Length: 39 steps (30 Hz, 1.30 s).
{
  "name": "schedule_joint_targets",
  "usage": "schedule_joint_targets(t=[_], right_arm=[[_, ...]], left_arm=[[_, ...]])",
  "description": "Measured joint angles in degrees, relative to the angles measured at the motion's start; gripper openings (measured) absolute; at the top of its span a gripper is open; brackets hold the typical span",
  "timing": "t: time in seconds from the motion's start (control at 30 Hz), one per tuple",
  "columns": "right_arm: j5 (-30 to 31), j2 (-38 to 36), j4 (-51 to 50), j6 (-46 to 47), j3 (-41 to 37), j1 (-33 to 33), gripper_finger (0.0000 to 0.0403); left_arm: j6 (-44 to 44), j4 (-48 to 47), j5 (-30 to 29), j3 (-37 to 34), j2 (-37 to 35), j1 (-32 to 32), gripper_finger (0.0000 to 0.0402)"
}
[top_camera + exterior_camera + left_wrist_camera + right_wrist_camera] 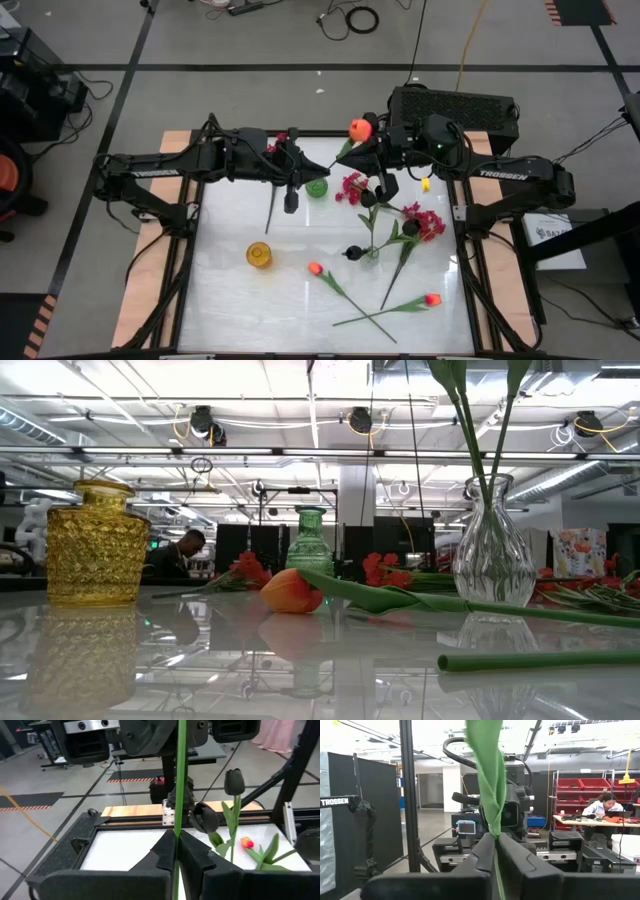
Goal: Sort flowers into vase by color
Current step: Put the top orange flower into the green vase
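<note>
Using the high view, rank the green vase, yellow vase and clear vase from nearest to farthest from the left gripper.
Measured from the left gripper, shut on a green stem at the table's back:
1. Green vase, just in front of its fingertips.
2. Yellow vase, toward the front, slightly left.
3. Clear vase, farther off to the front right, holding black flowers.

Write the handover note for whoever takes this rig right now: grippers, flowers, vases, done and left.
Left gripper: shut on a green stem, over the table's back left.
Right gripper: shut on the stem of an orange tulip, raised at the back.
Clear vase: holds stems, black blooms beside it.
Green vase and yellow vase: look empty.
Left: pink sprays and two orange tulips lying on the table.
</note>
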Motion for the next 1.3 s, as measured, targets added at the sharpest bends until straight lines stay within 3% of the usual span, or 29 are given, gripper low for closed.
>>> schedule_joint_targets(t=[0.13,0.3,0.53,0.8,1.0,1.3], right_arm=[[0.87,0.00,-0.15,0.00,0.00,-0.02,0.0005],[3.36,-0.52,-0.43,-0.28,0.00,-0.02,0.0001],[4.58,-4.58,-3.02,-0.61,-0.02,-2.37,0.0001],[4.59,-9.83,-13.51,-2.33,-0.02,-7.01,0.0000],[4.60,-12.98,-18.96,-3.30,-0.09,-8.86,0.0000],[4.82,-22.35,-24.96,-3.19,-0.14,-10.94,0.0000]], left_arm=[[-2.77,-0.24,-2.25,0.00,-0.02,0.00,0.0060],[-5.77,-3.26,-3.90,0.00,-0.03,-0.36,0.0139],[-7.36,-9.77,-18.74,0.00,-0.04,-3.26,0.0235],[-13.78,-18.90,-23.98,-1.44,-0.11,-8.32,0.0246],[-17.74,-19.56,-32.73,-6.90,-0.73,-12.88,0.0246],[-21.88,-16.69,-39.08,-13.17,-0.73,-17.43,0.0246]])
